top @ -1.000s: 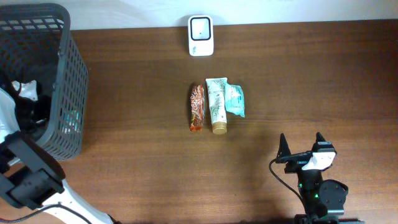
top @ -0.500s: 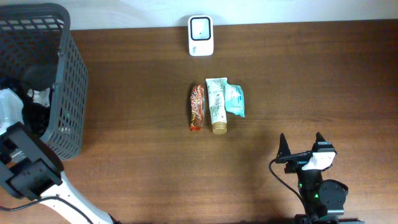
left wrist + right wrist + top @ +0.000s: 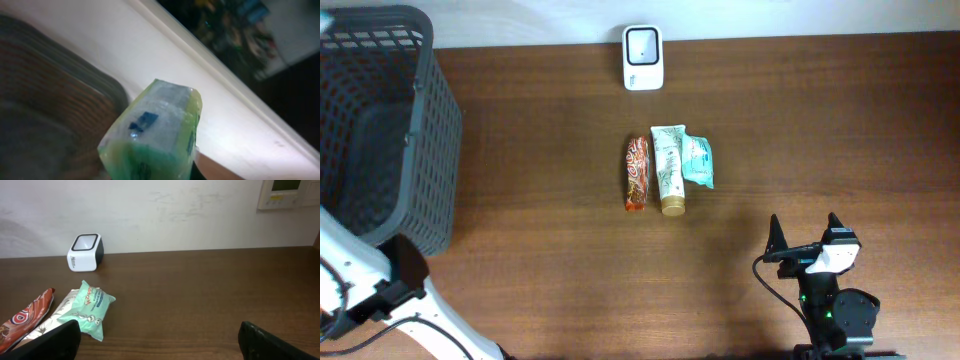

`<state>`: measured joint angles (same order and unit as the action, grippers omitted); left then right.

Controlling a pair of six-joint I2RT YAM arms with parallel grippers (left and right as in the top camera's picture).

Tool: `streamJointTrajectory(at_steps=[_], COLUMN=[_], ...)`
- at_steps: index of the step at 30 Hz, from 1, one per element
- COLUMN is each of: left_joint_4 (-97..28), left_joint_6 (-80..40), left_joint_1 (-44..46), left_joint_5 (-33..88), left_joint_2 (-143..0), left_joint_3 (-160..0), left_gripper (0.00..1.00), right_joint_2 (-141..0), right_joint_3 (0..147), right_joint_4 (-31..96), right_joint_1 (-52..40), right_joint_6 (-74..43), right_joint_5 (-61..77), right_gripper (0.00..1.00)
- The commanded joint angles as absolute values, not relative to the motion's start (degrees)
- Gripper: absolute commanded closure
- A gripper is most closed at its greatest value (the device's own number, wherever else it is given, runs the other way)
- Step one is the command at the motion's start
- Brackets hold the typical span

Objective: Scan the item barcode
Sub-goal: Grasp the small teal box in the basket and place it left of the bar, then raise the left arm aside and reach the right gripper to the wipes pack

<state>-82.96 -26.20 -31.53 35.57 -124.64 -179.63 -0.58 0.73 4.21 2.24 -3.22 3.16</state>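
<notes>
Past the basket [image 3: 430, 120], at far left, a green packet [image 3: 155, 130] is clamped by the left gripper; the right gripper [image 3: 160, 332] is held spread. The scanner [image 3: 643, 57] could be missed if the barcode is carried facing away.

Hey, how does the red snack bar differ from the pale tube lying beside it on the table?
The snack bar is red-brown; the tube is cream with a leafy print. The snack bar is narrower than the tube. The tube ends in a gold cap; the snack bar has none. Both lie flat, side by side, pointing toward the scanner.
</notes>
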Motion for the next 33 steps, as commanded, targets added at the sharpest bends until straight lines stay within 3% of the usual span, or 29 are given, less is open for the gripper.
streamJointTrajectory(at_steps=[1, 3, 5, 9, 12, 16, 17, 18, 19, 20, 24, 29, 30, 31, 33], left_joint_4=[-88.4, -93.8, -96.7, -93.7, -88.5, -79.5, -77.2, -74.1, -72.6, -71.0, -73.2, -87.6, -89.4, -91.3, -93.7], left_joint_6=[-27.9, -22.2, -22.2, -22.7, -27.8, -28.1, -28.1, -28.1, -28.0, -28.0, -26.0, -25.8, -25.8, -25.8, -25.8], left_joint_1=[-22.0, -11.8, -3.7, 13.0, 20.2, 22.8, 23.2, 23.6, 23.8, 23.9, 23.6, 19.0, 17.4, 15.3, 11.3], left_joint_5=[39.6, 34.2, 20.9, 0.2, -8.0, -7.2, -6.9, -6.6, -6.1, -5.1, -4.8, -4.8, -4.8, -5.0, -5.0], left_joint_2=[-124.8, -124.8, -124.8, -125.0, -125.2, -125.2, -125.2, -125.3, -125.3, -125.3, -124.9, -122.9, -122.1, -121.0, -119.3], left_joint_3=[-179.4, -177.0, -173.3, -156.0, -136.4, -117.9, -114.3, -110.1, -108.4, -106.8, -113.6, -147.9, -154.7, -161.8, -170.7], left_gripper=[1.0, 1.0, 1.0, 1.0, 1.0, 0.95, 0.9, 0.78, 0.57, 0.52, 0.47, 0.43, 0.27, 0.02, 0.01], right_joint_2=[-0.2, -0.2, -0.2, -0.2, -0.2, -0.2, -0.2, -0.2, -0.2, -0.2, -0.2, -0.2, -0.2, -0.2, -0.2], right_joint_3=[0.3, 0.3, 0.3, 0.3, 0.3, 0.3, 0.3, 0.3, 0.3, 0.3, 0.3, 0.3, 0.3, 0.3, 0.3], right_joint_4=[4.3, 4.3, 4.3, 4.3, 4.3, 4.3, 4.3, 4.3, 4.3, 4.3, 4.3, 4.3, 4.3, 4.3, 4.3], right_joint_1=[1.9, 1.9, 1.9, 1.9, 1.9, 1.9, 1.9, 1.9, 1.9, 1.9, 1.9, 1.9, 1.9, 1.9, 1.9], right_joint_6=[-3.5, -3.5, -3.5, -3.5, -3.5, -3.5, -3.5, -3.5, -3.5, -3.5, -3.5, -3.5, -3.5, -3.5, -3.5], right_joint_5=[3.9, 3.9, 3.9, 3.9, 3.9, 3.9, 3.9, 3.9, 3.9, 3.9, 3.9, 3.9, 3.9, 3.9, 3.9], right_gripper=[0.01, 0.01, 0.01, 0.01, 0.01, 0.01, 0.01, 0.01, 0.01, 0.01, 0.01, 0.01, 0.01, 0.01, 0.01])
